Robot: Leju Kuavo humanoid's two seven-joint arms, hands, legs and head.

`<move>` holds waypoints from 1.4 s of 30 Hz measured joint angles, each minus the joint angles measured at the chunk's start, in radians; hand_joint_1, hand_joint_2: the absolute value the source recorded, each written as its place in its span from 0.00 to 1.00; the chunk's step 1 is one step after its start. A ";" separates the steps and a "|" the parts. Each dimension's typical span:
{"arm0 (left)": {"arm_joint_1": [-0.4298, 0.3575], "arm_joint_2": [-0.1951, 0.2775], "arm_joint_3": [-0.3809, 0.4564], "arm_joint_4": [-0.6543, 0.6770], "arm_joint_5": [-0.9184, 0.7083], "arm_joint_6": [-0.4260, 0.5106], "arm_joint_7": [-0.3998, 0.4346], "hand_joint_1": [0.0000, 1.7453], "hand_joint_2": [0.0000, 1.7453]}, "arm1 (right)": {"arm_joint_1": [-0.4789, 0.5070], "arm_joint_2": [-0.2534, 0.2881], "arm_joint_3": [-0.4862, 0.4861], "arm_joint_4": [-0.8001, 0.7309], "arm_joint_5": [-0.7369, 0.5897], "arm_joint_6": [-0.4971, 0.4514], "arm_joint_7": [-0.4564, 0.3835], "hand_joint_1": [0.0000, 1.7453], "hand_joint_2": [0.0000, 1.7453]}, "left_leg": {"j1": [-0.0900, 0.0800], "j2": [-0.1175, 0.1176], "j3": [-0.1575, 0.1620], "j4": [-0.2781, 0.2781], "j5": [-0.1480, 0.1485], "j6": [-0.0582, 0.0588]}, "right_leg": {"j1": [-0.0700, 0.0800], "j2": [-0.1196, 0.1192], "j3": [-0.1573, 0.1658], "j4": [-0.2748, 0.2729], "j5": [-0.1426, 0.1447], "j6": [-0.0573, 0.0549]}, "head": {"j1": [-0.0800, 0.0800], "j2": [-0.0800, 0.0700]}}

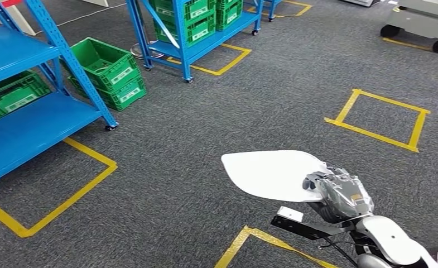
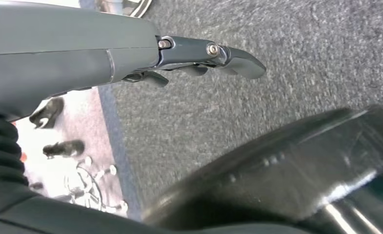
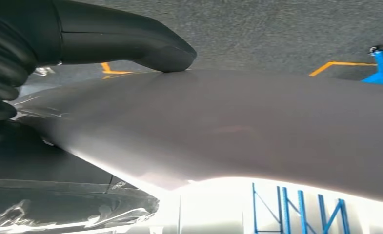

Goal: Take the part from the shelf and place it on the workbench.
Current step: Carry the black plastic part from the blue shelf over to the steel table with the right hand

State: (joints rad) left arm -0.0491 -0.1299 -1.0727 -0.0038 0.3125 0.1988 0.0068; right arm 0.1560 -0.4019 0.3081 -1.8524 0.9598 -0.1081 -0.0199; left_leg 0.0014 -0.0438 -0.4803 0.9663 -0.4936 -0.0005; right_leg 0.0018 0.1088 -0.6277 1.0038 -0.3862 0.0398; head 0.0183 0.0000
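Green crates (image 1: 111,71) sit beside blue racks (image 1: 189,33) on grey carpet (image 1: 261,100) marked with yellow tape squares (image 1: 379,118).

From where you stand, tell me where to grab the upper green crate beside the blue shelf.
Grip the green crate by its top rim, coming from above on the aisle side. It sits open-topped and tilted on a second crate, and the blue shelf post blocks its left side.

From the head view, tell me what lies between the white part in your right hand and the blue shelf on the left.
Bare grey carpet and a yellow tape outline separate the white part, held by the right hand, from the blue shelf.
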 joint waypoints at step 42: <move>0.002 0.010 -0.002 0.000 0.034 -0.017 0.020 0.00 1.00 | -0.031 -0.041 -0.160 -0.041 0.089 0.027 0.088 1.00 1.00 | -0.009 0.135 -0.003 0.013 -0.015 0.001 | -0.006 -0.159 0.012 0.034 -0.033 0.022 | 0.017 0.000</move>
State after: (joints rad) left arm -0.0469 -0.1194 -1.0749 -0.0035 0.3465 0.1819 0.0269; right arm 0.1248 -0.4434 0.1479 -1.8937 1.0492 -0.0814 0.0683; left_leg -0.0081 0.0911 -0.4833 0.9795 -0.5084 0.0003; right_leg -0.0037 -0.0505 -0.6156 1.0375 -0.4190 0.0619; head 0.0355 0.0000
